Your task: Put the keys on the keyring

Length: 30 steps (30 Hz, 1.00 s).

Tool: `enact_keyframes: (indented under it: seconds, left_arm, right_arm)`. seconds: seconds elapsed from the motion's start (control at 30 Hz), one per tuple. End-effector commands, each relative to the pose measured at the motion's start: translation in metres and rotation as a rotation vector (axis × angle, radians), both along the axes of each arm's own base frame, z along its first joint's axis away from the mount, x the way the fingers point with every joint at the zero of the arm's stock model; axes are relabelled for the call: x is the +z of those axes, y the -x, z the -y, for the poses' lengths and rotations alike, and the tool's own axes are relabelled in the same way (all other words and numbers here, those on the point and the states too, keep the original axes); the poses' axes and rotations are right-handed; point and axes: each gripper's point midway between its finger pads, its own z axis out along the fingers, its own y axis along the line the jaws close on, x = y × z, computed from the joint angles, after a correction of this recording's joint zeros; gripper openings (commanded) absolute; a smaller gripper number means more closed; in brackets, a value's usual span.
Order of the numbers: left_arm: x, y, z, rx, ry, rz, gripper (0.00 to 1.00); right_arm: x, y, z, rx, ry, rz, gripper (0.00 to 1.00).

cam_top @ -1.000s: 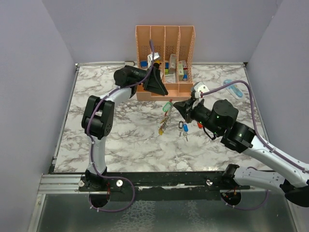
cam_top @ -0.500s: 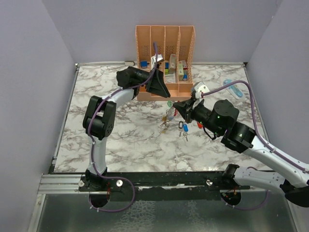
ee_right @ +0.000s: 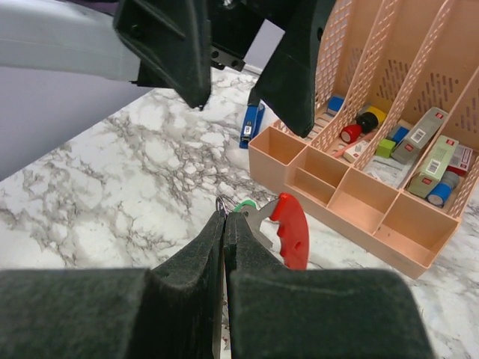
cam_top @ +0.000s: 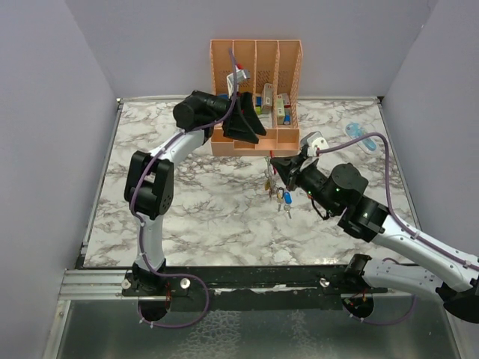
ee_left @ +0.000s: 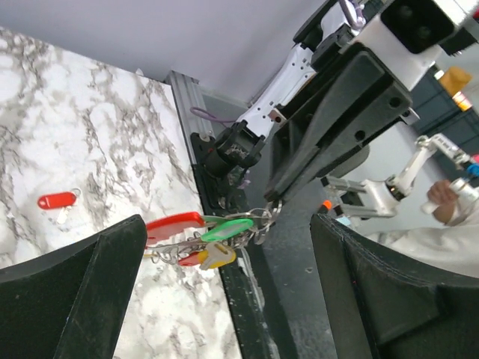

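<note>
Keyring (ee_right: pixel 291 226) hangs pinched in right pincer (ee_right: pixel 225 218) — left pincer (ee_left: pixel 226 224) wide, raised by organizer (cam_top: pixel 256 56).

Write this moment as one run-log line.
left gripper open | right gripper shut on keyring | green, yellow keys hanging from it | red key on table

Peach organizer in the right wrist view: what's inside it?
Small items: a red-and-black piece, a green block, barcoded boxes, a blue cylinder. The left gripper covers part of the leftmost slot.
</note>
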Motion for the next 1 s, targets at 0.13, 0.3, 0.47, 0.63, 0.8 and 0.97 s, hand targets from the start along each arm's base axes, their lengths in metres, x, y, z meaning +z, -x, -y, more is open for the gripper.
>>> enact_keyframes:
  seconds: [0.13, 0.3, 0.47, 0.63, 0.8, 0.97]
  left_arm:
    - [0.023, 0.044, -0.004, -0.026, 0.241, 0.580, 0.99]
    - [0.014, 0.044, -0.003, -0.020, 0.255, 0.591, 0.99]
    - [0.012, 0.045, 0.002, -0.047, 0.274, 0.681, 0.93]
    - [0.006, 0.040, 0.007, -0.061, 0.279, 0.716, 0.77]
    - [0.005, 0.041, 0.012, -0.074, 0.298, 0.751, 0.68]
    - [0.003, 0.043, 0.015, -0.082, 0.305, 0.764, 0.66]
  right_arm:
    - [0.039, -0.010, 0.011, -0.090, -0.220, 0.085, 0.01]
    - [0.048, -0.010, 0.008, -0.080, -0.263, 0.102, 0.01]
    - [0.059, -0.009, 0.010, -0.087, -0.305, 0.096, 0.01]
    - [0.064, -0.011, 0.014, -0.113, -0.322, 0.061, 0.01]
    - [0.066, -0.012, 0.018, -0.141, -0.360, 0.018, 0.01]
    - [0.065, -0.013, 0.014, -0.136, -0.372, -0.019, 0.01]
